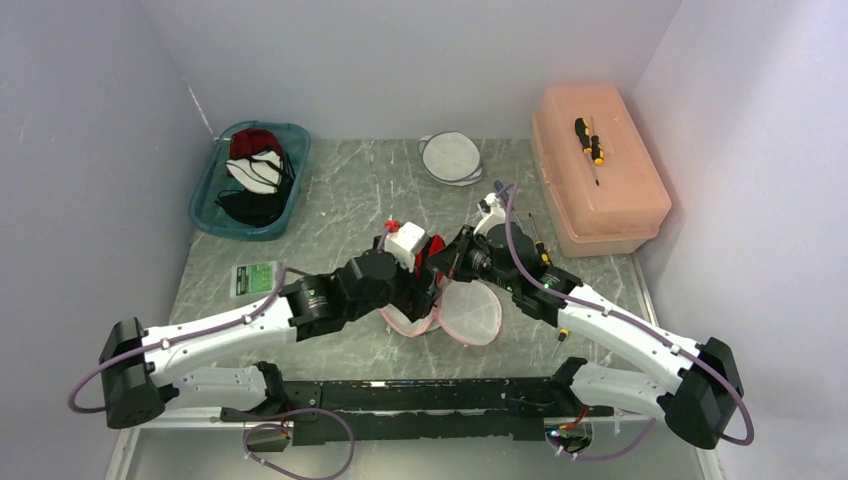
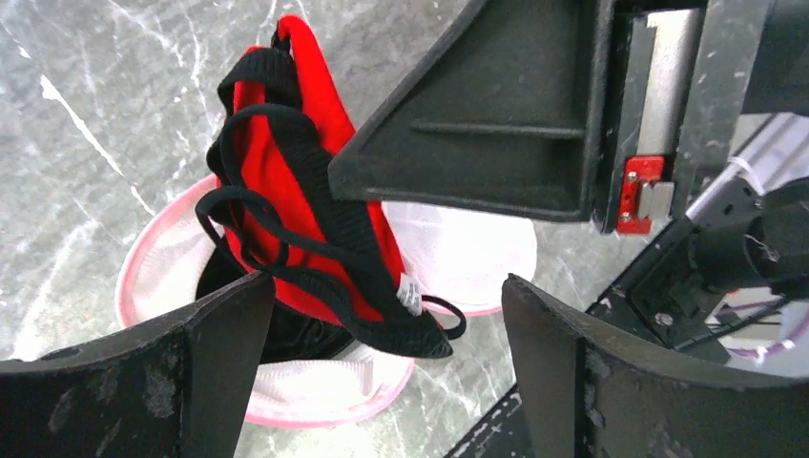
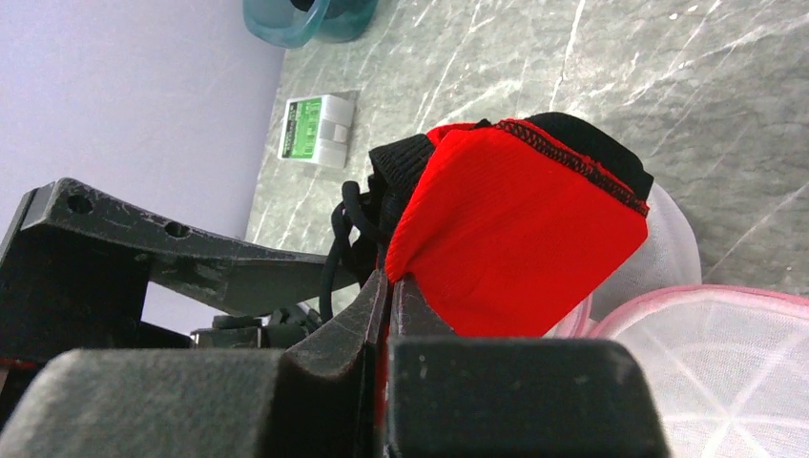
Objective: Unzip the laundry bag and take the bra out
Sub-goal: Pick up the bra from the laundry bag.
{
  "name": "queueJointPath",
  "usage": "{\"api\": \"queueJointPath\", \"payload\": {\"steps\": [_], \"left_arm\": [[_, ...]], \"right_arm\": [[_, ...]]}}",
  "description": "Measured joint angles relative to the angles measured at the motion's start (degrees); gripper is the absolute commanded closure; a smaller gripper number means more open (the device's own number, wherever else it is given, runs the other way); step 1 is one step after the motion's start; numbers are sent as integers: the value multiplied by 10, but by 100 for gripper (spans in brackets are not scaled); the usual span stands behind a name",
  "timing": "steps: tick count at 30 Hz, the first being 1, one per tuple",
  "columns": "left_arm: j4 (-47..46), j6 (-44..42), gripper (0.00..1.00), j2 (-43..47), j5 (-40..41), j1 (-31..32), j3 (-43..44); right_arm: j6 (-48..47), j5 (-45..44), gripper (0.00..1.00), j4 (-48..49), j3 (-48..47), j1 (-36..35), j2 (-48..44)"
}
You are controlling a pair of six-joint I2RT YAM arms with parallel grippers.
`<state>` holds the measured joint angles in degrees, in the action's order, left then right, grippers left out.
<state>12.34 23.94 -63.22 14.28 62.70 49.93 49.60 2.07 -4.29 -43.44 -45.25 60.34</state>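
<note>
The red bra with black straps hangs above the open white mesh laundry bag, which has a pink rim and lies on the table. My right gripper is shut on the bra's red fabric, with the bag below it on the right. My left gripper is open, its two fingers standing either side of the bra's dangling lower end without touching it. From above, both grippers meet over the bag at the table's middle, and a bit of the bra shows between them.
A teal bin holding other garments stands at the back left. A second flat mesh bag lies at the back centre. A pink lidded box with two screwdrivers on top sits at the back right. A green-and-white packet lies at the left.
</note>
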Motion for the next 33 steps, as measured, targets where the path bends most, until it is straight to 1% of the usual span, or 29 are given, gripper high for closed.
{"api": "queueJointPath", "payload": {"steps": [3,7,11,15,18,25,26,28,29,30,31,32,33], "left_arm": [[9,-6,6,-25,38,15,21],[24,-5,6,-44,77,21,25],[38,-1,15,-54,106,21,25],[50,7,31,-56,125,22,25],[50,10,38,-57,127,22,25],[42,10,75,-57,121,23,24],[40,10,82,-57,120,23,24],[33,9,90,-57,116,23,22],[31,7,95,-57,113,24,21],[30,6,97,-57,110,24,20],[28,6,97,-57,109,24,19],[28,5,97,-57,108,24,19],[27,5,97,-57,108,24,18]], "right_arm": [[8,3,100,0,-1,0,3],[16,11,100,0,-1,0,4],[21,14,100,0,-1,0,4],[25,15,100,0,-1,0,4],[27,15,100,0,-1,0,4],[27,28,100,6,-1,0,4],[27,30,100,7,-1,0,4],[27,32,100,9,-1,0,4],[27,35,90,10,-1,0,4],[27,38,71,10,-1,0,4],[29,40,55,10,-1,0,4],[31,45,43,11,-1,0,4],[32,52,34,12,-1,0,3]]}}
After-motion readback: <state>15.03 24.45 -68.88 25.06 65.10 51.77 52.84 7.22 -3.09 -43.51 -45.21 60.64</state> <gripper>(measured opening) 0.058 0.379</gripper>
